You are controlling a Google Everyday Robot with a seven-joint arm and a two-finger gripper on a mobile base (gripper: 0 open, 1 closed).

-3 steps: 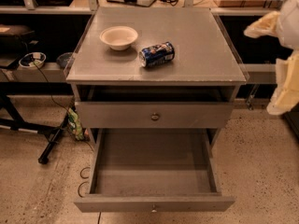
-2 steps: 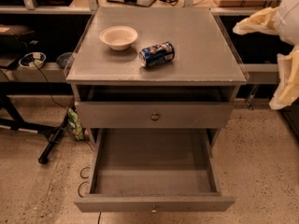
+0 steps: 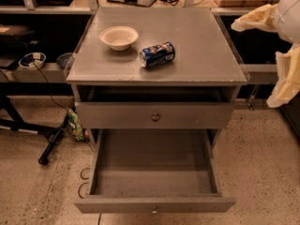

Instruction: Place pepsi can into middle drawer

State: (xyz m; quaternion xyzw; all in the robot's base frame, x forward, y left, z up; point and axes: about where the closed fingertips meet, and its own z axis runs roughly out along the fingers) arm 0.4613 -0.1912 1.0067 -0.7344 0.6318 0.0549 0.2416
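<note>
The pepsi can (image 3: 157,54), dark blue with white and red marks, lies on its side on the grey cabinet top (image 3: 197,46), right of the cream-white bowl (image 3: 119,36). The middle drawer (image 3: 154,204) is pulled out toward me and its tray is empty. The closed knobbed drawer front (image 3: 155,116) sits in the tier above it. My gripper (image 3: 255,62) hangs at the right edge of the view, beside the cabinet's right side and well right of the can. Its cream-coloured fingers are spread apart and hold nothing.
A shelf with a small bowl (image 3: 32,60) and cables runs along the left behind the cabinet. A black stand leg (image 3: 51,142) and a green item (image 3: 75,124) lie on the speckled floor left of the open drawer. Cables sit on the bench behind.
My gripper has shifted left and slightly up, toward the cabinet top. The can, bowl and drawer have not moved.
</note>
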